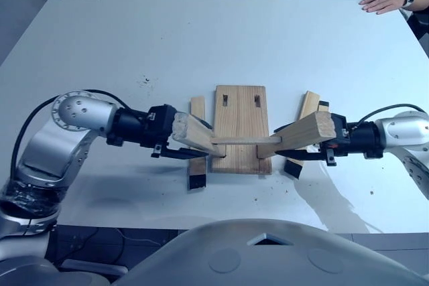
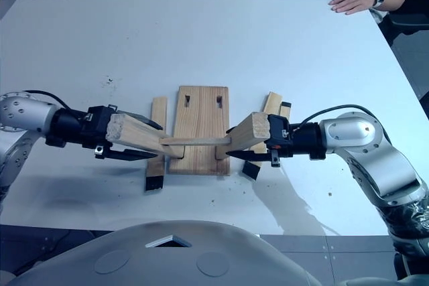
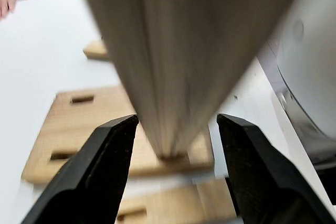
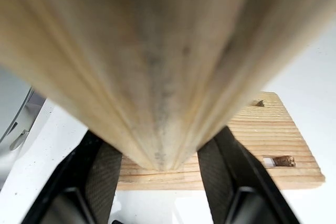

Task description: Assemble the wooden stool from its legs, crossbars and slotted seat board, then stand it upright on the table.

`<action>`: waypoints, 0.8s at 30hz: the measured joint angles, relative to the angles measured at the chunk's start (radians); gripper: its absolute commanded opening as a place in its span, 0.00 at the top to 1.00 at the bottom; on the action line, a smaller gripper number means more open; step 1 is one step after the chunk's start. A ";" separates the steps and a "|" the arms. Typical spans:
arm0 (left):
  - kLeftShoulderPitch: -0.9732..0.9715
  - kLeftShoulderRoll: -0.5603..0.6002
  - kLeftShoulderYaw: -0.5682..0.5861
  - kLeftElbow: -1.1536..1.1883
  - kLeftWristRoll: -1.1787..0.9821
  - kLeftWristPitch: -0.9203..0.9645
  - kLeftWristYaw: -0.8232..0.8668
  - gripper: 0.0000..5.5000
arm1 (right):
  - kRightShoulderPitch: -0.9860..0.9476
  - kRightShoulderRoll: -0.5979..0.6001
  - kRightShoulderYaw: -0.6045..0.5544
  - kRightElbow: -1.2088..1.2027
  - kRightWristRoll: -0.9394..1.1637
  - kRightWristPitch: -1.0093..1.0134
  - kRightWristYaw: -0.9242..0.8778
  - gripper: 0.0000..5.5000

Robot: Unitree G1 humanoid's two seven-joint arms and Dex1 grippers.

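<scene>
Step in hand, judged: fitting the joined legs into the seat board's slots. The left gripper (image 3: 173,129) pinched a pale blocky wooden leg (image 1: 194,132), the right gripper (image 4: 160,150) its twin leg (image 1: 308,132). A thin wooden crossbar (image 1: 244,140) spanned them above the slotted seat board (image 1: 240,108), which lay flat on the white table (image 1: 201,45). Next called for: opening the grippers, legs let go.

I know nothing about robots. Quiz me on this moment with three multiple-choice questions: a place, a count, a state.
1. Where is the seat board? A) flat on the table B) in a gripper C) standing on edge
2. How many grippers hold a wooden leg? A) none B) one C) two
3. The stool is: A) finished, upright B) still in parts C) tipped over whole

Answers: 1 A, it lies flat beneath the held pieces. 2 C, the left gripper clamps the left leg, the right gripper the right leg. 3 B, only a crossbar spans the two held legs.
</scene>
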 measured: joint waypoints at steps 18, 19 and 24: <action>-0.064 -0.129 -0.106 0.248 0.222 -0.070 0.112 0.39 | -0.164 0.101 0.062 0.110 -0.088 0.034 -0.033 0.55; -0.071 -0.146 -0.108 0.281 0.238 -0.095 0.126 0.36 | -0.164 0.118 0.058 0.121 -0.122 0.022 -0.068 0.52; -0.111 -0.191 -0.091 0.398 0.271 -0.194 0.167 0.28 | -0.187 0.130 -0.024 0.182 -0.163 0.024 -0.118 0.46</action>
